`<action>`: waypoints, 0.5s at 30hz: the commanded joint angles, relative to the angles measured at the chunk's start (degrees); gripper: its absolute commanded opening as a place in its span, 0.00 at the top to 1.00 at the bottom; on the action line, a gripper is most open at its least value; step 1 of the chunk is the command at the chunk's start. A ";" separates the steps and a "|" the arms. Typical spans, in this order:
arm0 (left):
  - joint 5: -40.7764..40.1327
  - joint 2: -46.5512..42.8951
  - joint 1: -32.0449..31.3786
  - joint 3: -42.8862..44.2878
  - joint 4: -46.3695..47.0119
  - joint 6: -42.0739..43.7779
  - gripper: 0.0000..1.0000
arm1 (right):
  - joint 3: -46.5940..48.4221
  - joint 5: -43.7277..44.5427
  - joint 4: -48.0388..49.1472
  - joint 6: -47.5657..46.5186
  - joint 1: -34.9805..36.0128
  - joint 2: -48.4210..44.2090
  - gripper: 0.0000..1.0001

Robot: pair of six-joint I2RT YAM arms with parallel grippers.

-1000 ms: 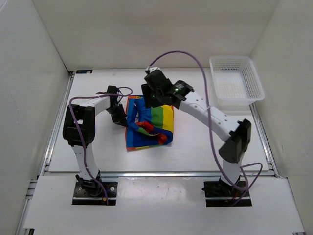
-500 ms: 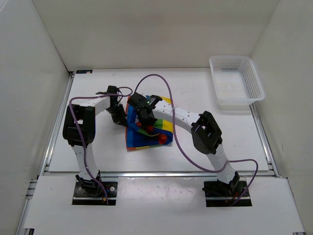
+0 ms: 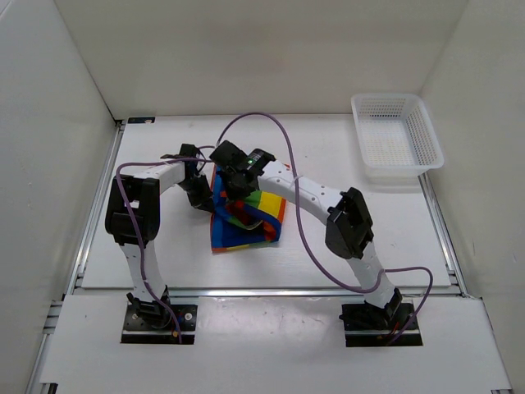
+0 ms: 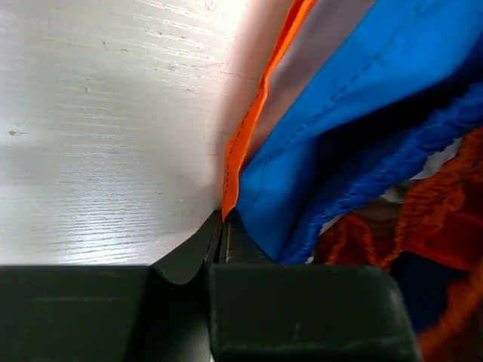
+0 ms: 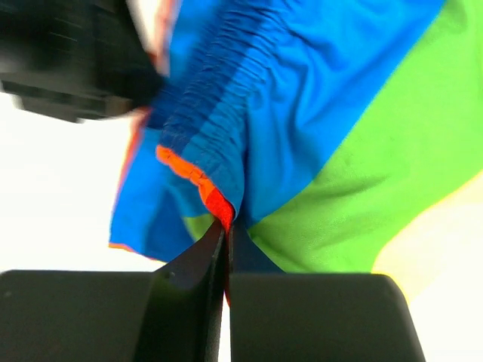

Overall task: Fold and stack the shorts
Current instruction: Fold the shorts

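Since a second ago right gripper swung left, pinching soft rainbow-striped cloth shorts; I have left gripper pinching their orange hem just beside, leftward.

One pair of shorts, one white basket, two arms.

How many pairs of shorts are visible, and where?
1. The shorts lie mid-table, with the left tool and the right tool each shut on a hem. Another pair hidden underneath cannot be excluded.
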 commanded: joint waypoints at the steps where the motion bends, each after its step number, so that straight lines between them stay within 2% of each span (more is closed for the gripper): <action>1: 0.13 -0.54 -0.37 -1.38 0.64 0.56 0.89 | 3.93 -4.58 2.09 -1.33 1.70 -1.46 1.00; 8: 0.13 -1.06 -0.37 -1.91 0.64 0.56 0.89 | 5.16 -7.48 4.02 -0.72 2.94 3.72 1.00; 15: 0.13 -3.17 0.24 -3.22 0.64 0.56 0.89 | 0.77 -10.38 8.16 -0.19 3.47 4.97 1.00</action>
